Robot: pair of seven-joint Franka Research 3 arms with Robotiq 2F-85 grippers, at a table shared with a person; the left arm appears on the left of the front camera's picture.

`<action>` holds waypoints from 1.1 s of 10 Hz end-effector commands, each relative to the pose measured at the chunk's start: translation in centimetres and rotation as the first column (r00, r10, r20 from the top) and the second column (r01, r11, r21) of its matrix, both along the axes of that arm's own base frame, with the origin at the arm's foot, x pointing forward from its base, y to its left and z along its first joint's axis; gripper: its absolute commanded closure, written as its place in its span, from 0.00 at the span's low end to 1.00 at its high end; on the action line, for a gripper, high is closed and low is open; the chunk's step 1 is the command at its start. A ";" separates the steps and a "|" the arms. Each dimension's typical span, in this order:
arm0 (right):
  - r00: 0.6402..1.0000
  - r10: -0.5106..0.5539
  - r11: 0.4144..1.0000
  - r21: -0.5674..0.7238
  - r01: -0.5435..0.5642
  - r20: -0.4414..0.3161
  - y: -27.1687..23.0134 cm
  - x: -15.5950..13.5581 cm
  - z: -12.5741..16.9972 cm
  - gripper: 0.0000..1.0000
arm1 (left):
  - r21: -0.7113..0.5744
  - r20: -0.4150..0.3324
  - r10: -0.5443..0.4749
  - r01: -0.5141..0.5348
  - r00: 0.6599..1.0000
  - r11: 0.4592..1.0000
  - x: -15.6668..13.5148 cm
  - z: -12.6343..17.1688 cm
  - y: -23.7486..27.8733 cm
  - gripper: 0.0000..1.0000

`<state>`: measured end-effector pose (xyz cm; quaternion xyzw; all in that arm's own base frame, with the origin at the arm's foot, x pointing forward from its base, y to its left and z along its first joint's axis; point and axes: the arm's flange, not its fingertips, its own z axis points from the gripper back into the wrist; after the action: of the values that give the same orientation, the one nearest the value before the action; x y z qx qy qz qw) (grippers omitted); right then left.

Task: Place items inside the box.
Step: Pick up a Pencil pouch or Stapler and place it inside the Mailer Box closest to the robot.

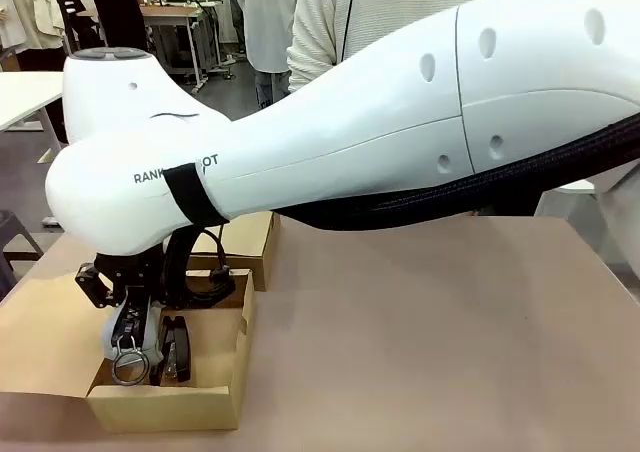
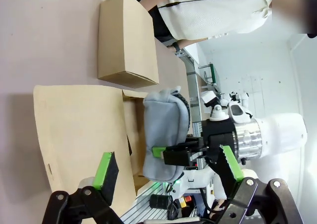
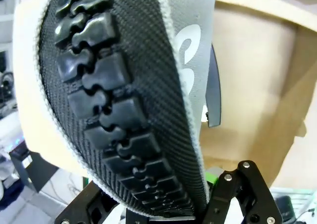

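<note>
The open cardboard box (image 1: 170,408) sits at the table's near left. My right gripper (image 1: 133,314) hangs over it, shut on the grey zip pencil pouch (image 1: 136,338), whose lower end with its metal ring dips inside the box. A black stapler (image 1: 178,350) lies in the box beside the pouch. In the right wrist view the pouch (image 3: 124,100) shows its black zip and white lettering, clamped in my right gripper (image 3: 168,206). My left gripper (image 2: 168,165) stands open with nothing between its green pads, looking at the pouch (image 2: 166,130) from the side.
A smaller closed cardboard box (image 1: 247,242) stands just behind the open one. The open box's flap (image 1: 40,342) lies flat to the left. A person in a white ribbed top (image 1: 360,12) stands at the far side. My right arm spans the table above its middle.
</note>
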<state>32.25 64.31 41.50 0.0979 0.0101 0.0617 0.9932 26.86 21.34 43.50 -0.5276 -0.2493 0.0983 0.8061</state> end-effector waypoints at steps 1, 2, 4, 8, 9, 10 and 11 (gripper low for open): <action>0.996 -0.062 0.998 0.004 0.063 -0.070 -0.4 0.7 -1.4 1.00 | -0.012 0.025 0.000 0.000 1.000 1.000 -0.1 0.0 0.0 0.00; 0.992 -0.089 0.996 -0.009 0.089 -0.084 -0.7 1.1 -2.0 1.00 | -0.012 0.025 0.000 0.000 1.000 1.000 -0.1 0.0 0.0 0.00; 0.985 -0.127 0.991 -0.046 0.123 -0.114 -1.8 1.7 -3.0 1.00 | -0.012 0.025 0.000 0.000 1.000 1.000 -0.1 0.0 0.0 0.00; 0.964 -0.114 0.993 -0.061 0.102 -0.242 -3.2 3.5 -5.9 1.00 | -0.012 0.025 0.000 0.000 1.000 1.000 -0.1 0.0 0.0 0.00; 0.956 -0.132 0.990 -0.076 0.115 -0.261 -3.5 4.1 -6.6 1.00 | -0.012 0.025 0.000 0.000 1.000 1.000 -0.1 0.0 0.0 0.00; 0.953 -0.147 0.988 -0.083 0.129 -0.264 -3.7 4.5 -7.1 1.00 | -0.012 0.025 0.000 0.000 1.000 1.000 -0.1 0.0 0.0 0.00; 0.950 -0.158 0.986 -0.093 0.138 -0.270 -3.8 4.8 -7.6 1.00 | -0.012 0.025 0.000 0.000 1.000 1.000 -0.1 0.0 0.0 0.00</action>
<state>36.93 60.86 33.81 0.0678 0.1295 -0.0304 0.9888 26.86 21.34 43.50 -0.5275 -0.2494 0.0983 0.8061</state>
